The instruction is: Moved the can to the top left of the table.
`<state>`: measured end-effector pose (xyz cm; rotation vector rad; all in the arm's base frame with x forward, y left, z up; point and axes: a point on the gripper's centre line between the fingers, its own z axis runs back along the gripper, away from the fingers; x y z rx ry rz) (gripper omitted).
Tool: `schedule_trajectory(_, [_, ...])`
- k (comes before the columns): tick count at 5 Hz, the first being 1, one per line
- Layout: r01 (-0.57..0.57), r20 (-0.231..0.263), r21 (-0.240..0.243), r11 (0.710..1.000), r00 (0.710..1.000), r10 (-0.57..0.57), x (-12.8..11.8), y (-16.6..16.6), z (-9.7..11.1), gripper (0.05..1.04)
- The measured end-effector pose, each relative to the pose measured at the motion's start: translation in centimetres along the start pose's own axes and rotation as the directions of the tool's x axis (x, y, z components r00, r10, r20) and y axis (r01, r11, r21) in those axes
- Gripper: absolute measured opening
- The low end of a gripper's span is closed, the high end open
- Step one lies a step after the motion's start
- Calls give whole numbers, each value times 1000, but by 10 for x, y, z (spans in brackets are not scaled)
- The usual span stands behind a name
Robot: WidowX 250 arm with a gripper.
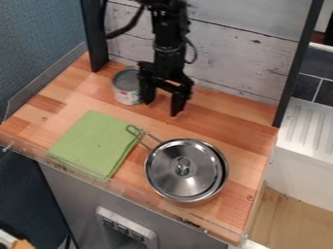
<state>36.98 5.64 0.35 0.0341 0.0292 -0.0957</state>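
Can (127, 86) on wooden counter (175, 121), whitewashed plank wall (228, 53) behind.

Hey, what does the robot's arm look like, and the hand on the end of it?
The arm is black all over, built from chunky, angular segments. A thick black cable curves out beside its upper part, and a thinner dark cable loops close to it lower down. The hand is black too, with two blocky fingers.

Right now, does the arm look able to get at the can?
Likely yes: the open gripper hangs right beside the can, and the lidded pot and cloth both lie nearer the camera, out of the way.
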Motion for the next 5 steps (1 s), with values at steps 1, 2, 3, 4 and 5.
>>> schedule_trajectory(1, [-50,-5,-3,999,999,50,-8,25,-2,1001])
schedule_trajectory(2, [-90,-7,-11,996,996,90,-13,42,-1,1001])
schedule_trajectory(3, [-76,2,-37,996,997,77,-13,42,0,1001])
schedule_trajectory(4, [-30,78,-13,999,996,30,-6,41,30,1001])
schedule_trajectory(5, [20,123,11,1000,992,-21,-8,29,50,1001])
